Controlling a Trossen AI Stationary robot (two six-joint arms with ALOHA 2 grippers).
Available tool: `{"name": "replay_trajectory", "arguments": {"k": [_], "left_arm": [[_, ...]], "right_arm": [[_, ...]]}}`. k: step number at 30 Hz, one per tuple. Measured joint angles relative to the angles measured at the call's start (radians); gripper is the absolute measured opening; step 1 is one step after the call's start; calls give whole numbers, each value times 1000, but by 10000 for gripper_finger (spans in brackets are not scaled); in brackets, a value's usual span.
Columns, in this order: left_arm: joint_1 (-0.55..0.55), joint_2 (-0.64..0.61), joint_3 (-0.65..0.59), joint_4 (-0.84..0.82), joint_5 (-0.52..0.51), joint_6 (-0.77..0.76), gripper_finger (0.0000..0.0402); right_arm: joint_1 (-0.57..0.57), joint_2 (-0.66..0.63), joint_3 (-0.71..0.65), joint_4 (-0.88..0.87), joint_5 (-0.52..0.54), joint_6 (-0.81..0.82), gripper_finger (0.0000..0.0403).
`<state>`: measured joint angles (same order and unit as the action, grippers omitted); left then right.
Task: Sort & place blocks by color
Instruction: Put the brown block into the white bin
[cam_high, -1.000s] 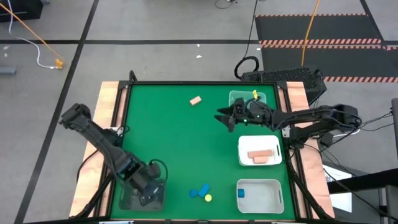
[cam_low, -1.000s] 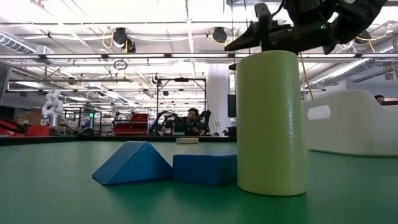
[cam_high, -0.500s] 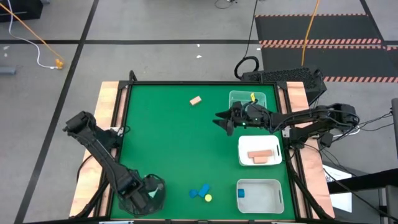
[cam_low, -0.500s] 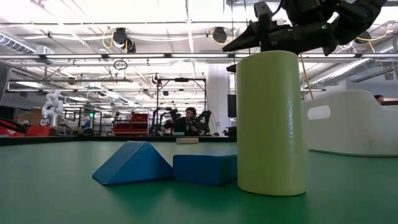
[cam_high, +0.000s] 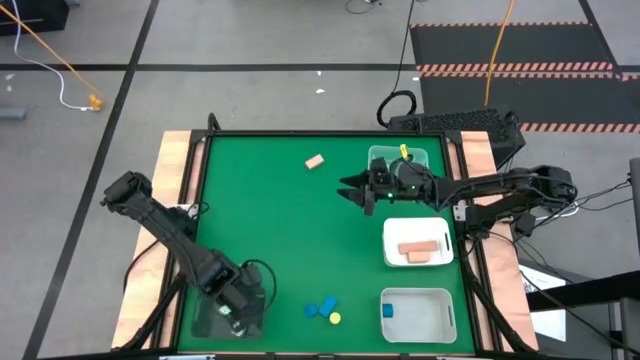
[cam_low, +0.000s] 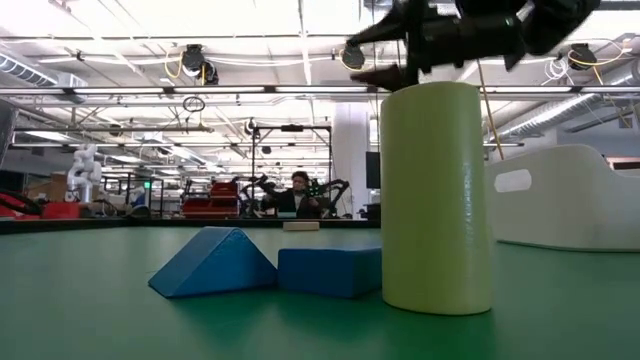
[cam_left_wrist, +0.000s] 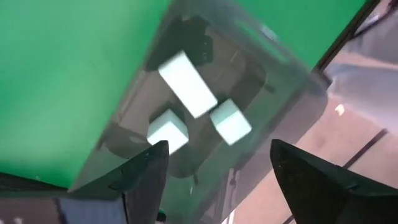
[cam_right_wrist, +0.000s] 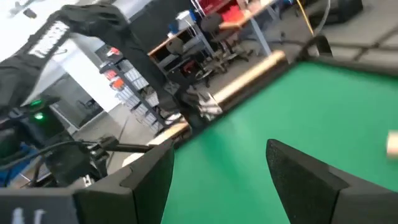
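Left gripper (cam_high: 238, 310): poised over the clear tray (cam_high: 205, 322) at the table's near-left corner, fingers spread wide, holding nothing. Its wrist view looks down on three mint blocks (cam_left_wrist: 186, 84) lying loose in that tray; by my guess this is the drop point for mint.

Right gripper (cam_high: 352, 188): raised above the mat, just beside the far clear tray (cam_high: 378, 156), fingers parted and empty, pointed toward the open green. Likely set to go for a stray piece.

Pink block (cam_high: 315, 161): alone on the far mat, well apart from any tray; unsorted.

White tray (cam_high: 392, 232): holds two pink bars (cam_high: 418, 246), so pink belongs here.

Near white tray (cam_high: 447, 310): one blue block (cam_high: 388, 311) in it.

Blue pieces (cam_high: 319, 309) and yellow cylinder (cam_high: 334, 319): bunched at the near edge, touching or nearly so, not yet sorted.

Yellow tag (cam_high: 406, 153): on the right arm, not a piece to sort.
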<state>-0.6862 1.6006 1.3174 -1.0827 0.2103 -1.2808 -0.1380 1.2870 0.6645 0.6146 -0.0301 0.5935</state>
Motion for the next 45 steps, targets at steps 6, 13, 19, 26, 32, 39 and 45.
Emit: {"name": "replay_trajectory", "arguments": {"k": [6, 13, 19, 26, 32, 39, 45], "left_arm": [[115, -31, 0, -32, -24, 96, 260], [265, -46, 0, -43, -327, 275, 263], [440, -36, 0, -5, -542, 363, 262], [707, -7, -1, 157, -552, 552, 249], [905, 65, 0, 488, -452, 686, 243], [1035, 206, -1, 599, -446, 764, 245], [1089, 307, 0, 651, -441, 817, 246]], "right_arm": [[9, 1, 182, -273, 48, -257, 247], [-27, 30, 294, -553, 164, -462, 247], [-52, 30, 294, -676, 164, -465, 247], [-50, 30, 294, -791, 164, -486, 247], [-50, 30, 294, -824, 165, -441, 247], [-50, 30, 294, -826, 164, -422, 247], [-50, 30, 294, -828, 164, -422, 247]]}}
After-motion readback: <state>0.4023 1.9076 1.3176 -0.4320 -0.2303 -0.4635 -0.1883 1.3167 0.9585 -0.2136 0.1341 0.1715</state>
